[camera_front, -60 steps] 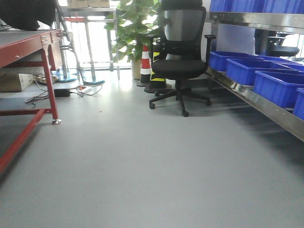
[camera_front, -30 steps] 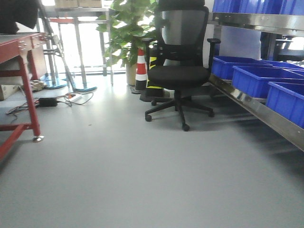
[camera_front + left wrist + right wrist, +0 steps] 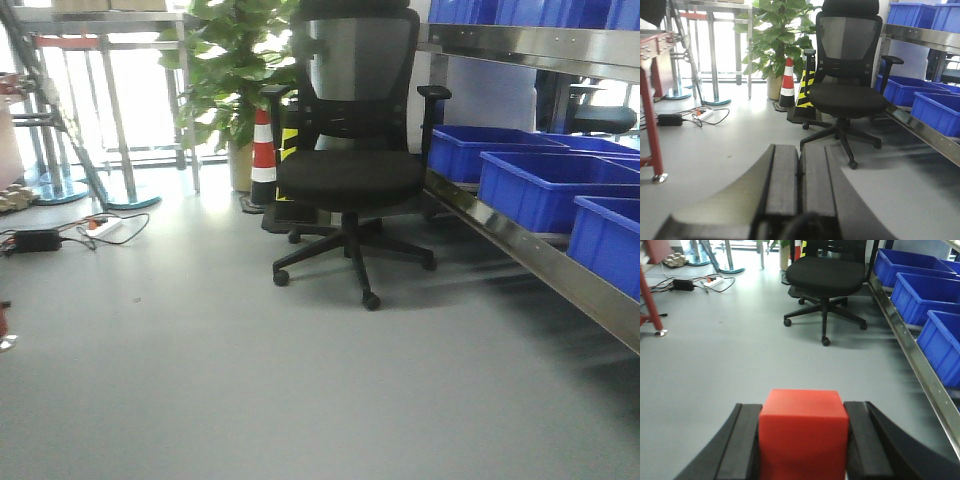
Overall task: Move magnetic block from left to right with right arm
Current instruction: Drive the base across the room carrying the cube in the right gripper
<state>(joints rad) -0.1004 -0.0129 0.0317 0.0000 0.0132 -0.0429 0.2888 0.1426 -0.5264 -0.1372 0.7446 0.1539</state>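
Observation:
The magnetic block (image 3: 803, 432), a plain bright-red cube, fills the bottom middle of the right wrist view. My right gripper (image 3: 803, 440) is shut on it, one black finger pressed against each side, held above the grey floor. In the left wrist view my left gripper (image 3: 799, 150) is shut, its two grey pads touching with nothing between them. Neither gripper nor the block shows in the front-facing view.
A black office chair (image 3: 350, 150) stands ahead, with a striped cone (image 3: 263, 150) and a potted plant (image 3: 225, 70) behind it. Blue bins (image 3: 535, 185) sit on a steel shelf at the right. A red table leg (image 3: 652, 130) and floor cables (image 3: 60, 235) are at the left.
The front-facing view has swung right and drawn closer: the red table has slid out of frame at the left and the chair looks larger and nearer.

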